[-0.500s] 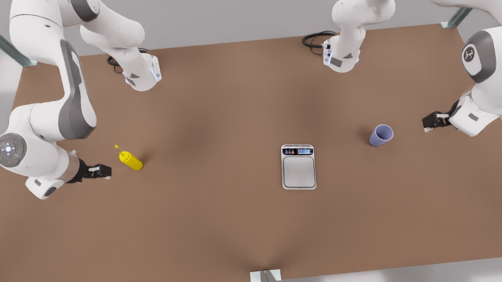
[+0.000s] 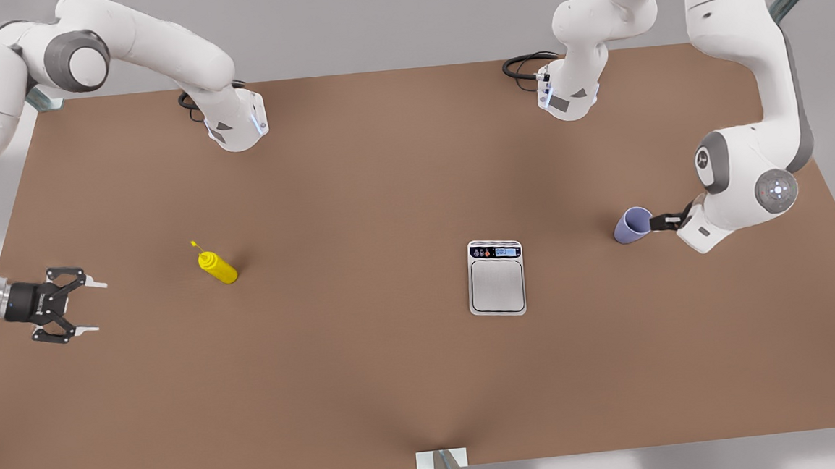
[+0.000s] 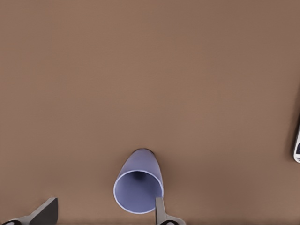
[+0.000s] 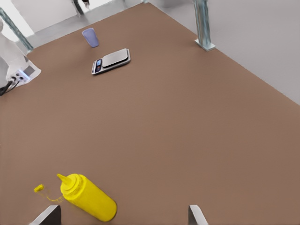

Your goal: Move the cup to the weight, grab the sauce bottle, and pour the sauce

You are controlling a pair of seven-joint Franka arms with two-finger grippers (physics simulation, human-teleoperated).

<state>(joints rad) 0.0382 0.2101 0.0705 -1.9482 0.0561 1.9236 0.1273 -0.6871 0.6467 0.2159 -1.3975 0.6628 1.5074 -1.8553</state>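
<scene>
The lavender-blue cup (image 2: 633, 225) stands on the brown table toward the front view's right. My left gripper (image 2: 657, 221) is right beside it, open, and in the left wrist view the cup (image 3: 138, 185) sits between the fingers (image 3: 160, 212), close against one of them. The weight (image 2: 496, 277), a silver-grey scale, lies flat near the table's middle, left of the cup. The yellow sauce bottle (image 2: 218, 268) stands toward the front view's left. My right gripper (image 2: 92, 306) is open and well to the left of it, facing the bottle (image 4: 89, 197).
Both arm bases (image 2: 237, 122) (image 2: 568, 95) stand at the table's far edge with black cables beside them. A metal post (image 2: 443, 468) rises at the middle of the near edge. The right wrist view also shows the scale (image 4: 111, 61) and the cup (image 4: 90, 37) far off.
My left gripper has moved in from the front view's right to the cup. My right gripper has backed away from the bottle toward the front view's left and turned. Cup, scale and bottle have not moved.
</scene>
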